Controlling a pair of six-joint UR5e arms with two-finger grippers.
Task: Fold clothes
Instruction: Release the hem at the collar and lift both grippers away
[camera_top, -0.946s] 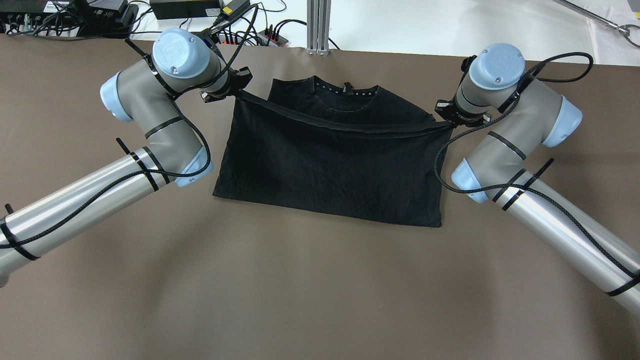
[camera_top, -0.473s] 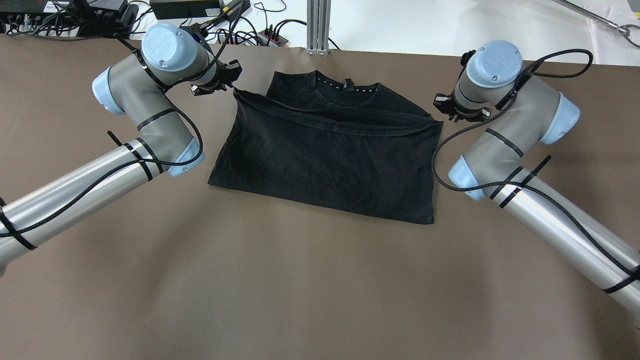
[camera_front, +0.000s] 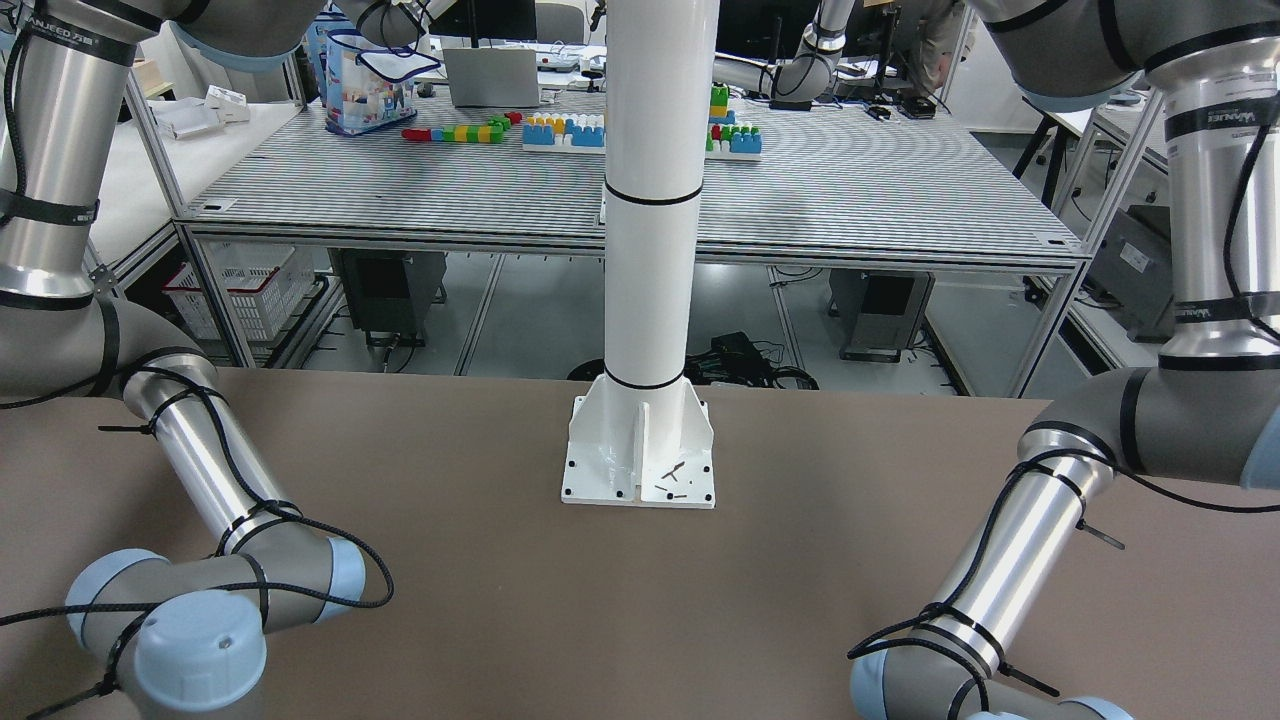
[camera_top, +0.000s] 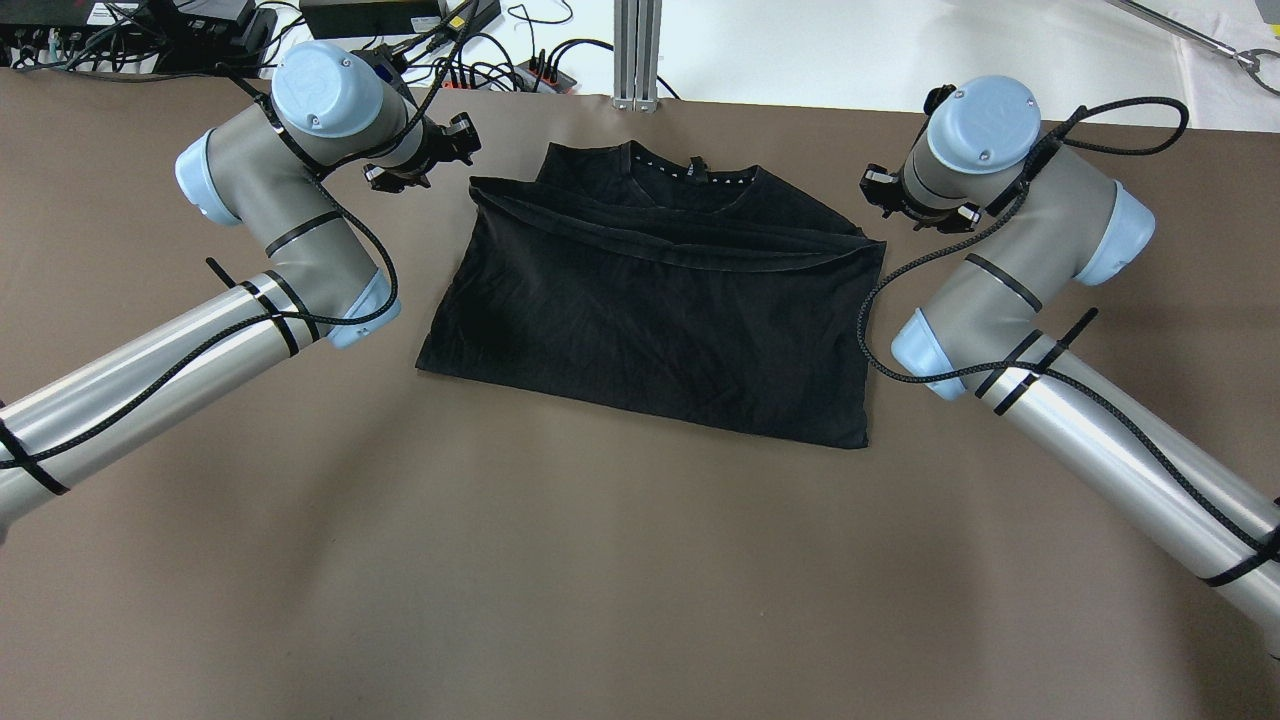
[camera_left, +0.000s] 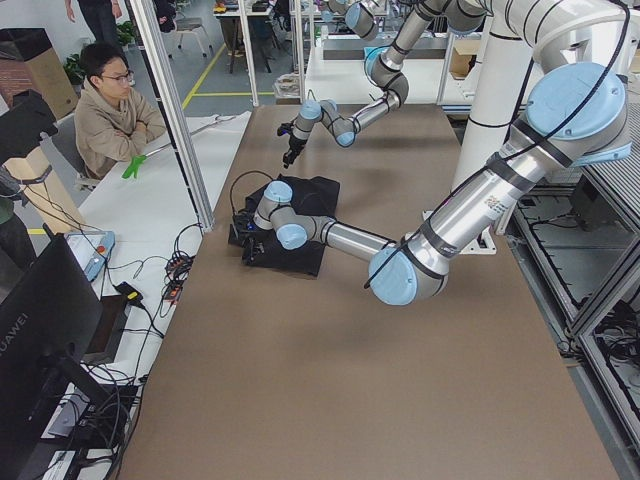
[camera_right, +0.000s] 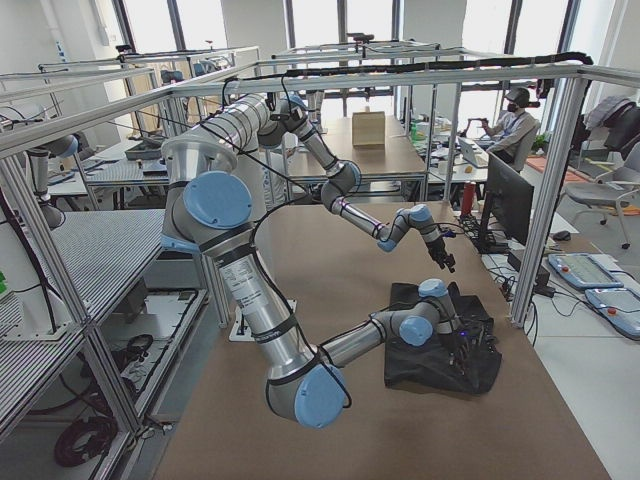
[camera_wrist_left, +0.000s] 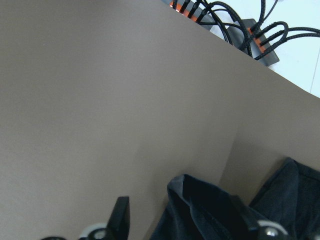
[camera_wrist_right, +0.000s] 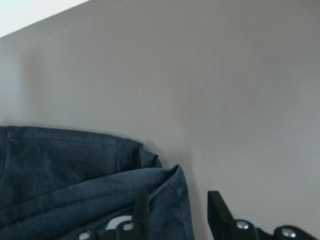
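Note:
The clothes (camera_top: 650, 300) are one black T-shirt lying on the brown table, its lower half folded up so the hem lies just below the collar. My left gripper (camera_top: 425, 160) is open and empty, just off the shirt's far left corner. My right gripper (camera_top: 915, 205) is open and empty, just off the far right corner. In the left wrist view the open fingers (camera_wrist_left: 120, 215) flank a shirt corner (camera_wrist_left: 200, 200) lying on the table below. In the right wrist view the open fingers (camera_wrist_right: 217, 212) hover by the folded hem (camera_wrist_right: 75, 170).
Cables and power strips (camera_top: 480, 60) and an aluminium post (camera_top: 637, 50) stand along the table's far edge. The white pole's base plate (camera_front: 640, 470) sits at the robot's side. A seated person (camera_left: 110, 110) is beyond the far edge.
Both grippers have let go of the hem corners and drawn away outward and towards the far edge. The lifted hem has dropped flat onto the shirt.

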